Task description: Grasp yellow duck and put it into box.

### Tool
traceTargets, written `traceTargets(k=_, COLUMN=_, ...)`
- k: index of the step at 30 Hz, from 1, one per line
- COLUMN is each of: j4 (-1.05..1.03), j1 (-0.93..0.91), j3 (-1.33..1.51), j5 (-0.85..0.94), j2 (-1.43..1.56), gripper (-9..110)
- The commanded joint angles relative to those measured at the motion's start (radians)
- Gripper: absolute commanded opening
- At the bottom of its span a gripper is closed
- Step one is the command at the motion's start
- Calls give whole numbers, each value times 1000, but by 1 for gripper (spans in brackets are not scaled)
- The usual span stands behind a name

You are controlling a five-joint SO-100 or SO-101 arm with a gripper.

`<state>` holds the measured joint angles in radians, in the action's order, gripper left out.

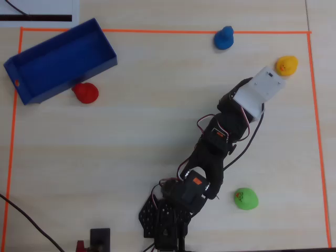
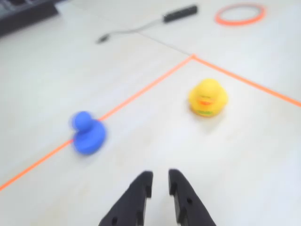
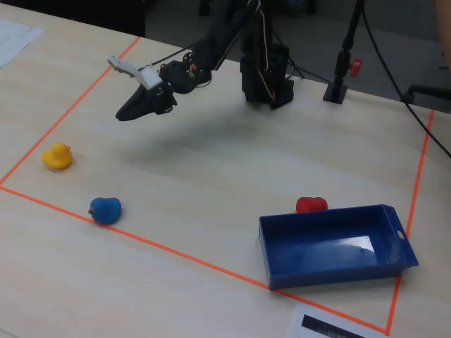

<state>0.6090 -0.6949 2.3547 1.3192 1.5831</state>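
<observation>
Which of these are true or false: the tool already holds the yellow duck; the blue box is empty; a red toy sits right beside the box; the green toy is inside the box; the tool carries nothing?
1. The tool already holds the yellow duck. False: the duck sits on the table ahead of it, untouched.
2. The box is empty. True.
3. A red toy sits right beside the box. True.
4. The green toy is inside the box. False: it lies on the table near the arm's base.
5. The tool carries nothing. True.
</observation>
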Motion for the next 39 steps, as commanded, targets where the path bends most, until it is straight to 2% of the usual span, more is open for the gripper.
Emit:
traceTargets(k=1, j4=43, j1=-41, j3=-109, j5=8, j2=-101, gripper=0)
traceTargets(k=15, j4=100, j1=-64, j3=-373, j5=103, j2=-376, gripper=0)
traceTargets(k=24, j4=52, j1=-74, j3=-526, j5=100, j2=-472, gripper=18)
traceTargets(k=31, j4=25, j1=-81, j3=-666, j5=103, j2=-563, gripper=23)
traceTargets(k=39, j4=-8, j1=-92, j3=-867, j5=103, j2=-704, gripper=23)
